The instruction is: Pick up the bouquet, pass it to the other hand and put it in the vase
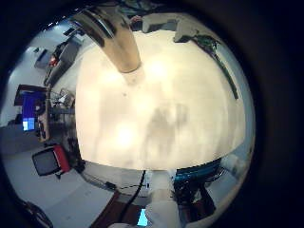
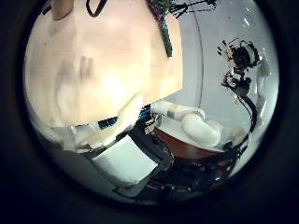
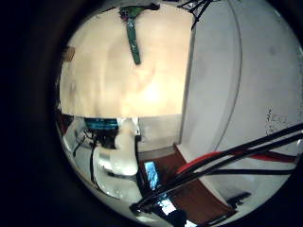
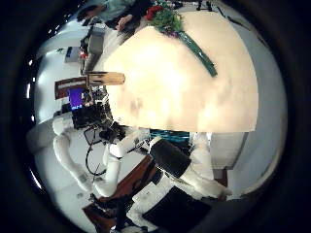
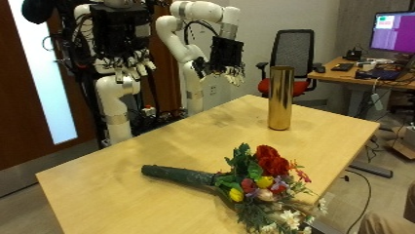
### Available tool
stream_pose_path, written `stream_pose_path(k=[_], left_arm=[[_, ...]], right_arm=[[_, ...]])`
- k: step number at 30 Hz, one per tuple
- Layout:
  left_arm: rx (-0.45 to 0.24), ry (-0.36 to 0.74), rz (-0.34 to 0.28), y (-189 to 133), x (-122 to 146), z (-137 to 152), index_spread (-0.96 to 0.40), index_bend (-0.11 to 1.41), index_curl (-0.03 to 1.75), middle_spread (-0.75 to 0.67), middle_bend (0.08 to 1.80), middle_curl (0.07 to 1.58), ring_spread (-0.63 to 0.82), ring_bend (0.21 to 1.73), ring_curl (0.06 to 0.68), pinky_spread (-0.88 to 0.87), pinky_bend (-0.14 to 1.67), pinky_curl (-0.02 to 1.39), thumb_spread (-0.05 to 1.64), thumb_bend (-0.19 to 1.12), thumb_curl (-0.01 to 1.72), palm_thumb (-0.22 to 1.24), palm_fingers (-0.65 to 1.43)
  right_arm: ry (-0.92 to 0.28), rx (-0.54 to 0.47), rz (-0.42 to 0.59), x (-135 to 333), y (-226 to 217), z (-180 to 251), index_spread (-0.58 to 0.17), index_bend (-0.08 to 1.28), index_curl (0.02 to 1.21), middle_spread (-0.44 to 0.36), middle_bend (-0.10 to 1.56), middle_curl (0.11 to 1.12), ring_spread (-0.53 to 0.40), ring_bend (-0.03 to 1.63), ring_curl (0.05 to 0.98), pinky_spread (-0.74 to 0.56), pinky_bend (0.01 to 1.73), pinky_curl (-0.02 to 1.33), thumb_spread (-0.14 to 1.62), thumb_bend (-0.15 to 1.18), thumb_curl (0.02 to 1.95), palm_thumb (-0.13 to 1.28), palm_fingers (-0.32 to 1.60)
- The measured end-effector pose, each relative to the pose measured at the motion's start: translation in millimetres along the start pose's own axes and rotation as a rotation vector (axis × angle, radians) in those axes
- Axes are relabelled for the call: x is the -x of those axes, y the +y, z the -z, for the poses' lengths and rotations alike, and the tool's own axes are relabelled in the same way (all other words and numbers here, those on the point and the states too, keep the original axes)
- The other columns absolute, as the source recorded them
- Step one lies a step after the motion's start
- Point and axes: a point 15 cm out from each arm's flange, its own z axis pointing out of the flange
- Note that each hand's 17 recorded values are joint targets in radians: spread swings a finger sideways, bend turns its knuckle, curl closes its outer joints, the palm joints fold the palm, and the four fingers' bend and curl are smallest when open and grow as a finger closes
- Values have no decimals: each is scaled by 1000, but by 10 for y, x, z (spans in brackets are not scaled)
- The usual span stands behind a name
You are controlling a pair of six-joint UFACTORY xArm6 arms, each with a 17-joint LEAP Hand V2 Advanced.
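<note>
Outside view across table [image 5: 117, 185] toward arms, palm views high above, sharing tabletop

Light wood table [image 5: 117, 185] in foreground. Black-and-red office chair [image 5: 293, 60] behind it. Desk [image 5: 367, 80] with lit monitor [image 5: 394, 31] (purple screen) beside chair. Dark wood door [image 5: 23, 97] at wall.

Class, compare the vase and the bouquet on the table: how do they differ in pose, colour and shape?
The vase stands upright; the bouquet lies flat on its side. The vase is plain gold; the bouquet has red and yellow flowers with a dark green wrapped stem. The vase is a smooth cylinder; the bouquet flares at its flower end. Both rest on the table, untouched.
</note>
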Motion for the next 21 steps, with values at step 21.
stream_pose_path(k=[21], left_arm=[[-21, -5, -75, 78, -153, 227, 112, 194, 432, 120, 313, 379, 466, 425, 178, 496, 177, 196, 921, -30, 330, 453, 282]], right_arm=[[-177, 11, -157, -86, -676, -419, -190, 170, 267, 57, 383, 343, 83, 709, 180, 263, 501, 240, 1165, -15, 300, 405, 319]])
